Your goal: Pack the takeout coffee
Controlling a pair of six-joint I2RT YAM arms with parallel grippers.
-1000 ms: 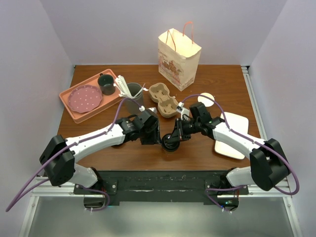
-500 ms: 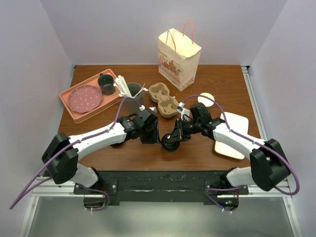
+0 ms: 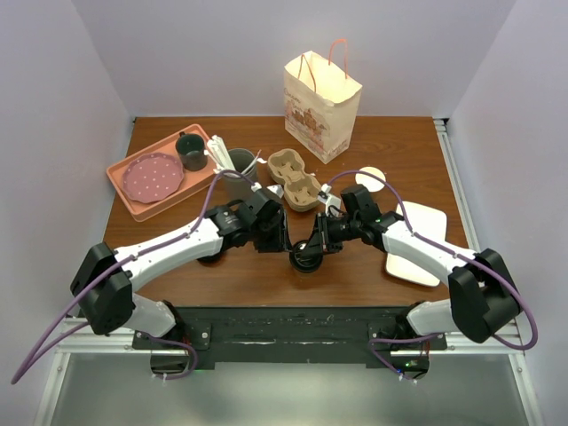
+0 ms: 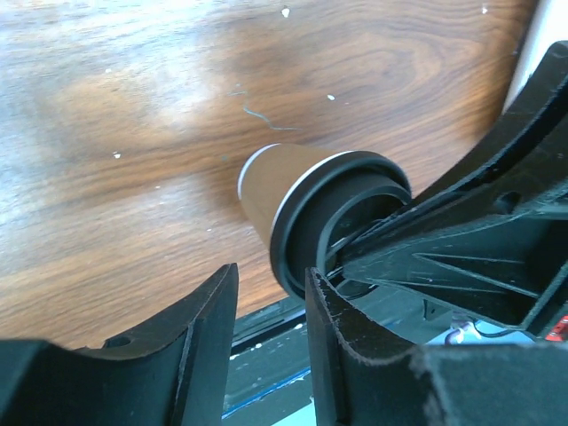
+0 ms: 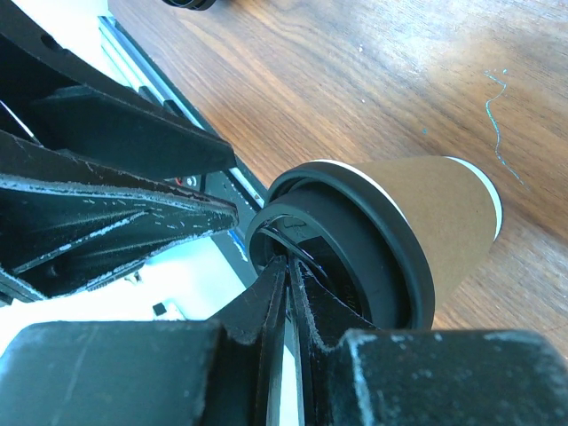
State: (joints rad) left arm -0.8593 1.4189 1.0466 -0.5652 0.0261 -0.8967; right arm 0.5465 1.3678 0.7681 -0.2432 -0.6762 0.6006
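We see the coffee cup [image 3: 306, 258] near the front middle of the worktop [image 3: 404, 146], between the two arms. It has tan-brown sides and a black lid. In the right wrist view the cup [image 5: 448, 222] points its lid to the camera and its base to the wood. We cannot tell if the base touches the worktop.

The right hand [image 3: 313, 246] has its fingers pressed together on the rim of the black lid, one inside and one outside, so it is clamped on the coffee cup [image 4: 271, 191]. In its own view the right hand [image 5: 286, 271] shows almost no gap.

The left hand [image 3: 281, 237] is just beside the cup, on its left. Its fingers [image 4: 209, 328] are a little apart and nothing is between them; the lid is just beyond the tips of this left hand [image 4: 269, 280].

Behind the cup lies the cardboard carrier [image 3: 295, 180], with a paper bag [image 3: 321, 106] farther back. On the left side an orange tray [image 3: 142, 209] carries a pink plate [image 3: 153, 176] and a dark mug [image 3: 191, 151].
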